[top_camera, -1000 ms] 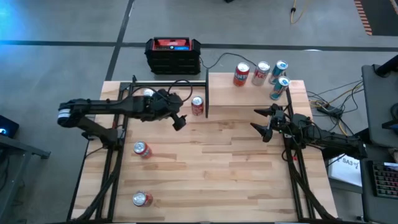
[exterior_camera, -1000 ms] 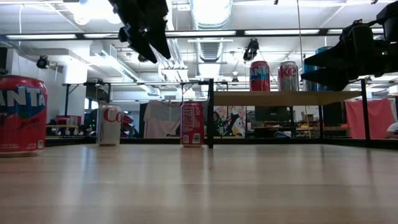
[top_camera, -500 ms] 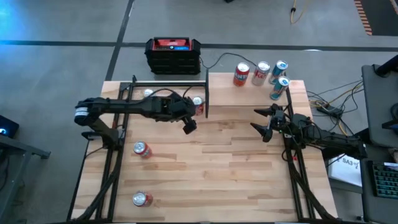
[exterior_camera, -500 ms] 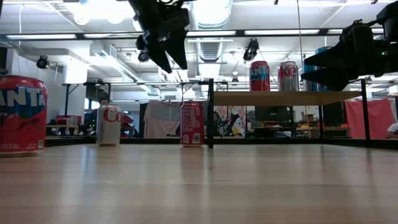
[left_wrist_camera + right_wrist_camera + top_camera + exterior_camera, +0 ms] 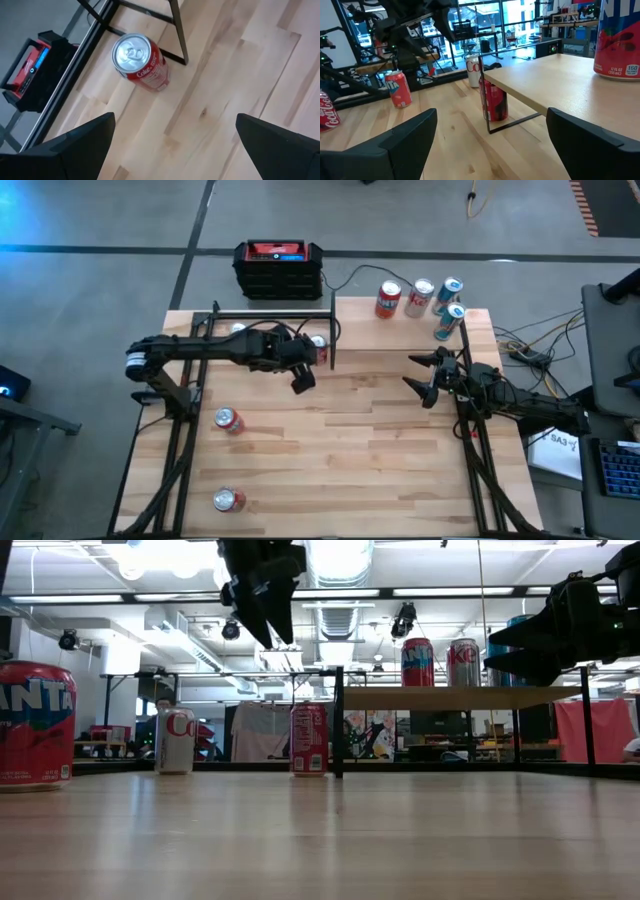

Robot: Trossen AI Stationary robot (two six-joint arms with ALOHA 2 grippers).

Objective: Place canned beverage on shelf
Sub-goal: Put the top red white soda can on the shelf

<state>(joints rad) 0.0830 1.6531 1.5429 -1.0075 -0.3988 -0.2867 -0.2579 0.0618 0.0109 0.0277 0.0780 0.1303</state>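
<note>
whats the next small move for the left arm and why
Probably shift the left gripper over toward the red Coke can. Its jaws are open and empty, and the can stands upright on the table off to one side of them, beside the shelf post.

This is a robotics lab or research workshop in an open industrial hall. The low view shows exposed silver ducting (image 5: 335, 565), strip lights (image 5: 440, 591) and bare ceiling services above rows of benches and equipment, and the right wrist view shows tall glazed partitions (image 5: 520, 22) behind more black-framed benches. From above, the butcher-block worktop (image 5: 340, 440) stands on a bare grey concrete floor (image 5: 100, 280) marked with dark tape lines, with loose cables (image 5: 525, 345) trailing off one side.
</note>
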